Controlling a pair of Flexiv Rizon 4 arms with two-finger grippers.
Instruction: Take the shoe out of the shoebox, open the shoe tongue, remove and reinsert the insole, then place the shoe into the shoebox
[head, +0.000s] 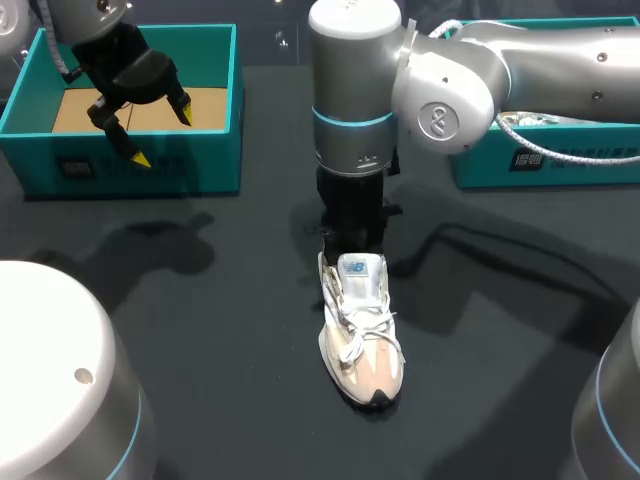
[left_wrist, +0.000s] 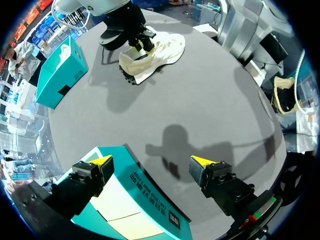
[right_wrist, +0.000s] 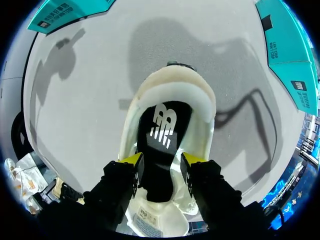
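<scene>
A dark grey worktop is seen carrying an open teal shoebox at the left rear and a second teal box at the right rear. A cream and white sneaker is stood upright near the middle, well apart from both boxes, toe towards the robot. The left claw is held spread wide above the shoebox's front wall, holding nothing. The right claw is lowered into the sneaker's mouth over the black insole; whether it is pinching anything cannot be told.
</scene>
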